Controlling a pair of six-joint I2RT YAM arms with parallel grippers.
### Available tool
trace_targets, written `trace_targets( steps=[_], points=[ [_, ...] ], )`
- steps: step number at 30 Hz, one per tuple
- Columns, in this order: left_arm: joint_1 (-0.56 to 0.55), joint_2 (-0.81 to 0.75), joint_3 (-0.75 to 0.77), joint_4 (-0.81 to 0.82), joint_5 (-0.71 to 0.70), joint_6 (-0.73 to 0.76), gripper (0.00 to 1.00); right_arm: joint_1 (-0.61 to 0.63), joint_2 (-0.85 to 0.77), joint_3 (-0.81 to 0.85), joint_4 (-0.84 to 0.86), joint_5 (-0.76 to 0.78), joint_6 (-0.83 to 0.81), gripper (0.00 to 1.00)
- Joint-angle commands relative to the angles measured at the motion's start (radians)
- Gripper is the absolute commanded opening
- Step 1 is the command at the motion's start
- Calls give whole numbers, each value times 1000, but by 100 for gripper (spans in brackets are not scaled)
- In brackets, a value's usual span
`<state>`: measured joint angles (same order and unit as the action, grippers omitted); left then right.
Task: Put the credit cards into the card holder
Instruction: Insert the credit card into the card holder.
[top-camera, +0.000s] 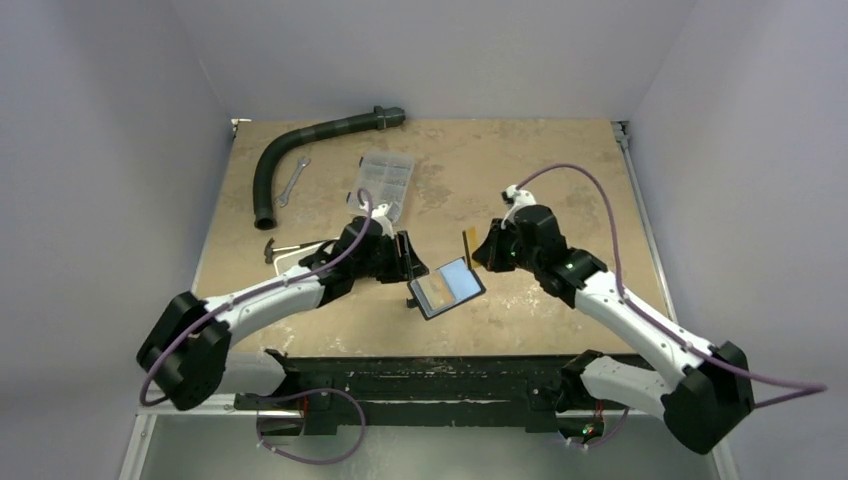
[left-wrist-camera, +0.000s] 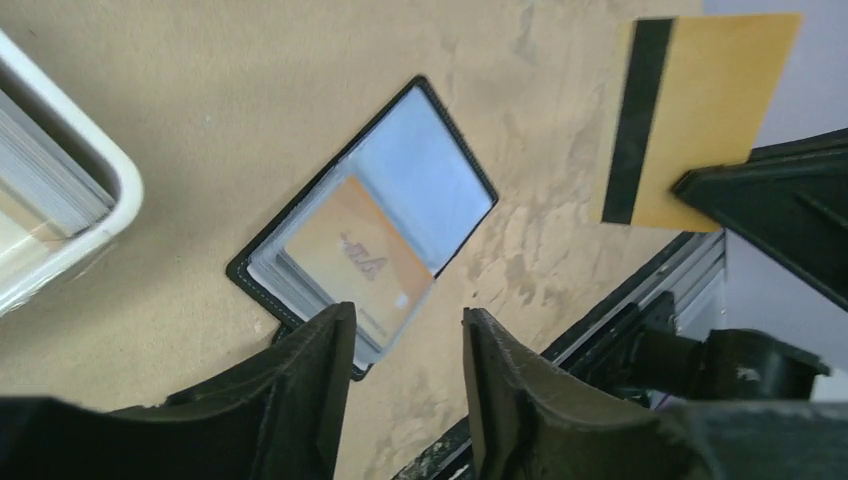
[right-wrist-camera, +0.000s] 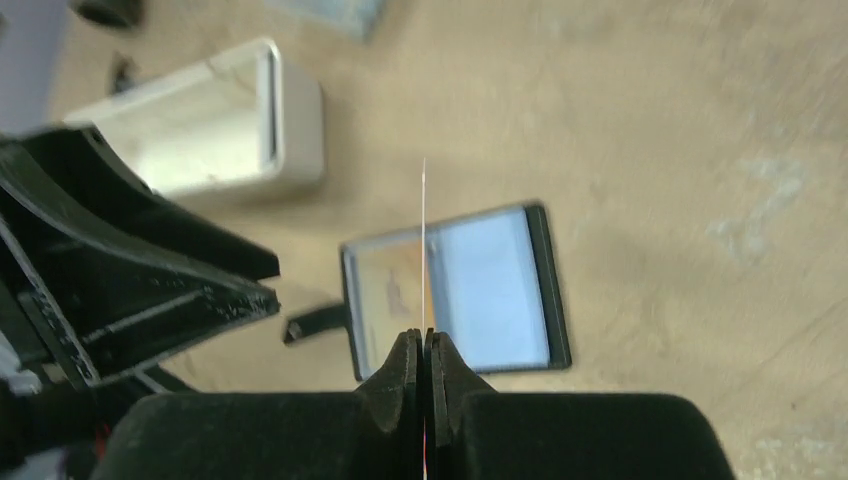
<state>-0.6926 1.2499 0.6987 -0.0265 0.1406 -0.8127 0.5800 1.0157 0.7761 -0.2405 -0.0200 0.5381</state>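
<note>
Lying open, the black card holder showed bluish-grey lining and an orange card, script unreadable; right pincer pinched a black-striped card, left pincer gaped empty.

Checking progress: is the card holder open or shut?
Open: the card holder lies spread flat, bluish inside facing up, with an orange card in it.

You get soft, even light from above: the table is bright and shadows are faint. The card holder glares pale blue inside. Your right wrist view is soft, blurring the white tray.
</note>
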Motion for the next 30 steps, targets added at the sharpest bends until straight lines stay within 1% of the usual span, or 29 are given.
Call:
trace_targets(
  steps=[1,2,3,5,8,11,14,15,16,18,20,22,25,30],
  points=[
    [-36,130,4,112,112,-3,41,-5,101,29,-137,-196,-97,0],
    [-45,171,11,128,133,2,38,-7,124,25,-122,-231,-101,0],
    [-48,207,19,141,155,6,33,-13,141,19,-111,-258,-105,0],
    [-53,275,32,162,190,16,26,-23,163,5,-93,-280,-105,0],
    [-61,331,44,174,201,40,19,-41,188,-16,-57,-295,-117,0],
    [-61,357,37,181,195,51,16,-82,198,-72,61,-357,-98,0],
    [-62,356,16,164,157,58,13,-101,197,-163,303,-455,-25,0],
    [-62,352,4,161,141,58,12,-102,203,-195,382,-463,10,0],
    [-62,348,-5,150,125,59,11,-106,216,-210,427,-466,25,0],
    [-61,342,-14,125,99,63,10,-119,254,-221,480,-472,27,0],
    [-62,337,-24,115,90,67,9,-134,306,-238,559,-524,42,0],
    [-61,338,-32,110,83,70,9,-149,351,-247,607,-550,53,0],
    [-61,351,-36,95,72,72,6,-170,397,-266,668,-581,65,0],
    [-62,352,-52,83,60,70,3,-185,439,-286,709,-600,61,0]
  ],
)
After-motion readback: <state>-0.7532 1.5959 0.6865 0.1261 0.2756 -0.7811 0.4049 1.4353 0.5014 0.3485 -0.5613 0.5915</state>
